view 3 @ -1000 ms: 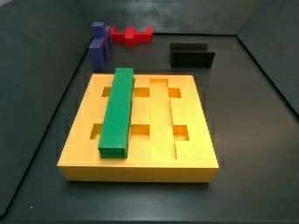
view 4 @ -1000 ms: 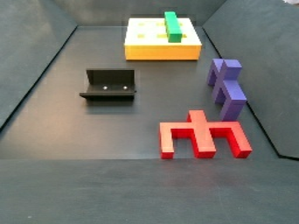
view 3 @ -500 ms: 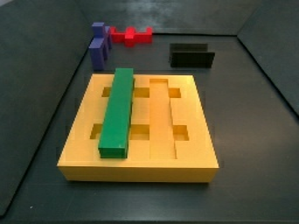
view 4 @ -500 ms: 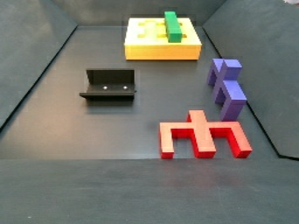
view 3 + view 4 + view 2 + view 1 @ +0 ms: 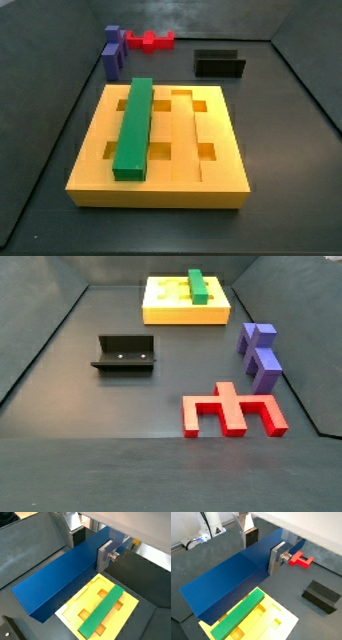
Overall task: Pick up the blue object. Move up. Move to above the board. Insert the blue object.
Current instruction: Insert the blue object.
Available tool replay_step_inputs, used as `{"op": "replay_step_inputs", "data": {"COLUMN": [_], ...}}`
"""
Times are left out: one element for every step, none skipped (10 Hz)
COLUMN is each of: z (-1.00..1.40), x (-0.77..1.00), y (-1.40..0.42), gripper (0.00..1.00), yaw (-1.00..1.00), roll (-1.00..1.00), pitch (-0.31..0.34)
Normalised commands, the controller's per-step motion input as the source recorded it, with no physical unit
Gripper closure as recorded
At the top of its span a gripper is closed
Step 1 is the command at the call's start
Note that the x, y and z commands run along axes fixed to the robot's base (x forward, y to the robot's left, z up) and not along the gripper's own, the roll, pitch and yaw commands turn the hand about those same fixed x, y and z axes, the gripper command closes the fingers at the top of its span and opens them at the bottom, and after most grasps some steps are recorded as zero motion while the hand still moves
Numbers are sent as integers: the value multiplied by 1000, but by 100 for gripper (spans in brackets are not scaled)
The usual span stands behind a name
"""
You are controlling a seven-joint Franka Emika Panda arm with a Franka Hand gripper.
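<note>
gripper [image 5: 260, 544] shows only in the wrist views; it is out of frame in both side views. its flat silver fingers [image 5: 278, 558] are pinching the blue object [image 5: 234, 574], one plate on each long side of the bar near its far end. same grip in a wrist view from the opposite side: gripper [image 5: 87, 544], finger [image 5: 105, 556], blue object [image 5: 63, 579].

the blue object is held clear of the floor, with the board [image 5: 271, 619] below it. in both wrist views the bar's near end overlaps the board's edge; board also at [image 5: 130, 607]. bar looks roughly parallel to the green bar [image 5: 236, 614], which sits in a groove of the board [image 5: 101, 610].

side views: board [image 5: 201, 130] in the near-centre of the floor, green bar [image 5: 132, 126] lying in its left groove, the remaining grooves and cut-outs bare. in a side view from the opposite end the board [image 5: 181, 311] is far, green bar [image 5: 198, 284] on top.

other pieces on the floor, well apart from the board: purplish-indigo block [image 5: 111, 50] and red piece [image 5: 150, 41] at the far left, fixture [image 5: 218, 63] at the far right. also seen as purplish-indigo block [image 5: 261, 354], red piece [image 5: 233, 410], fixture [image 5: 126, 354]. red piece [image 5: 300, 559] and fixture [image 5: 320, 595] also show in a wrist view.
</note>
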Motion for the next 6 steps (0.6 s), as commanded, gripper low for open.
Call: {"op": "replay_step_inputs", "data": {"z": [-849,-994,-969,-1000,-1000,-971], "x": [294,454,400,380,374,169], "y": [-66,-114,-126,-143,-97,-174], "gripper": [100,100,100,100,100,100], "yaw": [0,0,0,0,0,0], "roll": [40,126,147,130,144,174], "pitch": [-51,0,0,-7,0,-21]}}
